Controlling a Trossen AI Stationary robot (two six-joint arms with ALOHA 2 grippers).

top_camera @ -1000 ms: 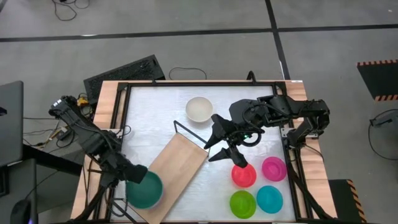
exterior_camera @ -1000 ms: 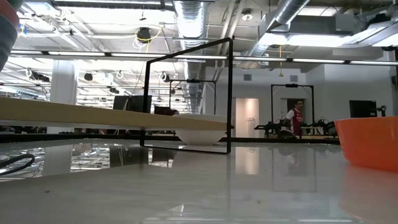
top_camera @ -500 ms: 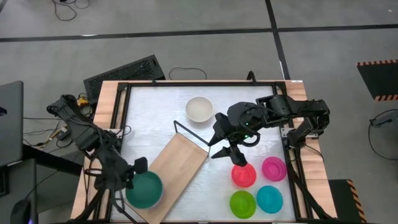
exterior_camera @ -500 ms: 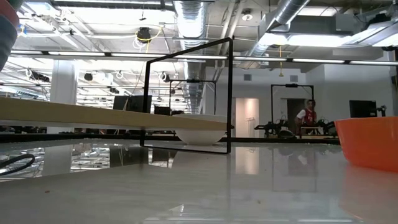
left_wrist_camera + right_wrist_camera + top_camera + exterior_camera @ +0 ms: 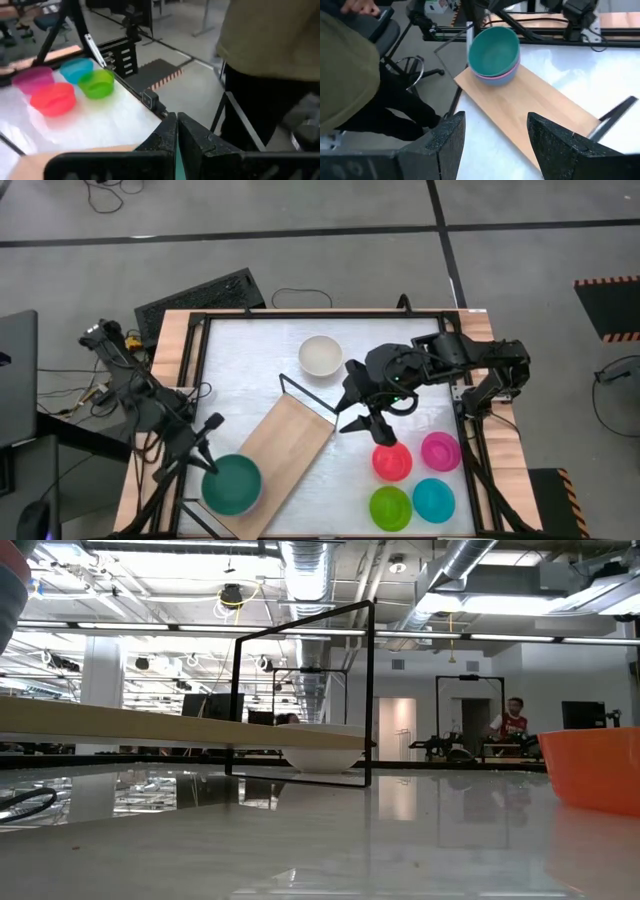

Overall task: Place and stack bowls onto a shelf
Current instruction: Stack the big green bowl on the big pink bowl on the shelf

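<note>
A stack of bowls with the green bowl (image 5: pixel 232 484) on top sits at one end of the shelf (image 5: pixel 285 442). Just beside it, the left gripper (image 5: pixel 207 442) hangs with fingers together. The right gripper (image 5: pixel 372 426), fingers apart, hovers near the red bowl (image 5: pixel 392 462); it must move over and turn before dropping onto the rim.

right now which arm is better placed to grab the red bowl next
Right. Its open end effector hovers just beside the red bowl, while the left end effector sits across the shelf by the stacked bowls.

This place is a large robotics lab or workshop. The bare ceiling carries pipes (image 5: pixel 470 555) and long lights (image 5: pixel 200 628), and a person (image 5: pixel 513 723) works by machines far behind.
</note>
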